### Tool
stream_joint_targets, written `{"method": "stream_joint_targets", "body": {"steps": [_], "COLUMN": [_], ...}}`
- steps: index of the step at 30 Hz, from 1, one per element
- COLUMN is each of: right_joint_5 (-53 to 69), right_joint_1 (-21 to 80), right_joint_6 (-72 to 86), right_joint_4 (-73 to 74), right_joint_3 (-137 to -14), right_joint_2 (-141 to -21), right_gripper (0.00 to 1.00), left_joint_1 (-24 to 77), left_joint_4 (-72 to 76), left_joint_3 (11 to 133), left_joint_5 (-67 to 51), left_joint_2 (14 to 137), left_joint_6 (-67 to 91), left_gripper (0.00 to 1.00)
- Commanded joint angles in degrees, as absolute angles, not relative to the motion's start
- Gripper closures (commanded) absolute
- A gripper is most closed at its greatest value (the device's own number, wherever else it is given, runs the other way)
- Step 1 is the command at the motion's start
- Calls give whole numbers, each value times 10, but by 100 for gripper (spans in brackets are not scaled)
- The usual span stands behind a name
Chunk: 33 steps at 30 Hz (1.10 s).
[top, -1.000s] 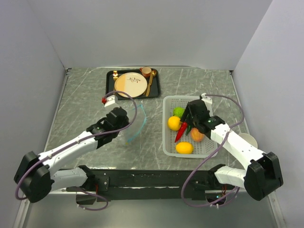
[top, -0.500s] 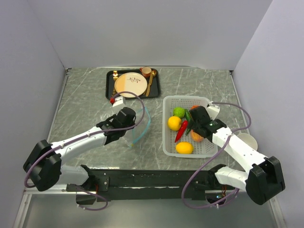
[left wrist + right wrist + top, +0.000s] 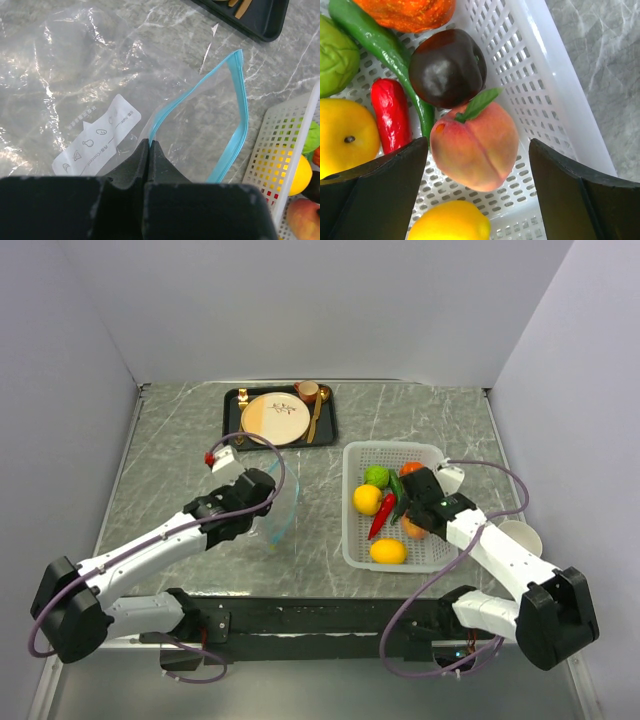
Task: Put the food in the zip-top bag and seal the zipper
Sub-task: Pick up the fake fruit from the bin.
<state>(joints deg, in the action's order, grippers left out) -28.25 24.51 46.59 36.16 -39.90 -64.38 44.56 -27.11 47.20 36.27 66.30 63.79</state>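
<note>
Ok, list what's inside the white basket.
The basket holds a peach, a dark round fruit, red chili, green chili, a small green cabbage, a lemon, a round yellow fruit and an orange piece cut off at the edge. Whatever lies beneath them, or behind the right gripper, is hidden.

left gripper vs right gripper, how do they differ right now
The left gripper is shut, the right gripper open. The left gripper pinches the bag at its zipper; the right gripper holds nothing, its fingers either side of the peach. The left gripper is over the table, the right gripper over the basket. Both have black fingers.
</note>
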Motion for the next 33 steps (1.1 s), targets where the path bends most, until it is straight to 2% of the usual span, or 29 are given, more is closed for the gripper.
{"method": "stream_joint_targets", "body": {"steps": [1, 10, 18, 23, 27, 29, 33], "right_joint_5": [-289, -186, -170, -171, -168, -164, -156], "right_joint_1": [236, 235, 235, 235, 236, 235, 236], "right_joint_6": [450, 419, 414, 408, 406, 402, 396], "right_joint_4": [330, 279, 275, 272, 271, 265, 266], "right_joint_3": [-400, -373, -359, -359, -363, -365, -375], "right_joint_2": [-653, -646, -645, -635, -603, -588, -544], "right_gripper": [12, 17, 19, 34, 54, 59, 61], "left_joint_1": [455, 463, 467, 467, 467, 467, 467], "left_joint_4": [-309, -294, -246, -215, -200, -195, -187], "left_joint_3": [475, 494, 487, 468, 461, 455, 454], "left_joint_5": [385, 384, 374, 366, 361, 363, 365], "left_joint_2": [641, 656, 650, 634, 627, 623, 623], "left_joint_6": [704, 691, 656, 639, 612, 608, 601], "left_gripper": [99, 99, 99, 99, 99, 99, 99]}}
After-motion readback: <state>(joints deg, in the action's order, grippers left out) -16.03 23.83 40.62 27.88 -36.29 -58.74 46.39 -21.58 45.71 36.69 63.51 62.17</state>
